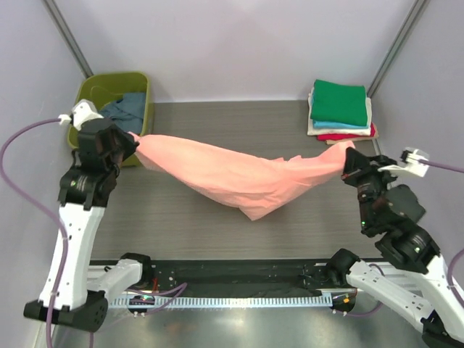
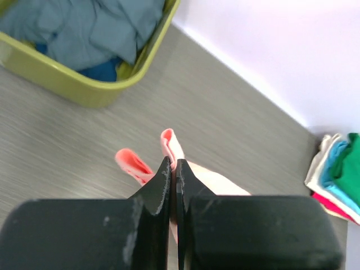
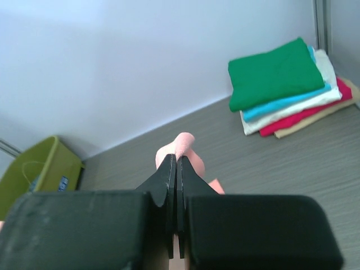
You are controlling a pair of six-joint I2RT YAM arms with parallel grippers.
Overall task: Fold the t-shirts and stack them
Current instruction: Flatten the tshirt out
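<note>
The left arm [image 1: 69, 239], at the frame's left, and the right arm [image 1: 395, 283], at lower right, are showing white shells over black joint housings. A purple cable [image 1: 29, 129] is trailing from each white wrist camera [image 1: 85, 112]. What may be a green light [image 1: 362, 222] is glowing on the right arm. Up close, the left gripper [image 2: 171, 164] and right gripper [image 3: 175, 160] are presenting matte black, wedge-shaped fingers [image 2: 157, 191], faintly scuffed.

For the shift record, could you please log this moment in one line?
left fingers: shut on salmon-pink t-shirt | right fingers: shut on its other end | shirt: stretched between them, sagging | folded stack: far right
</note>
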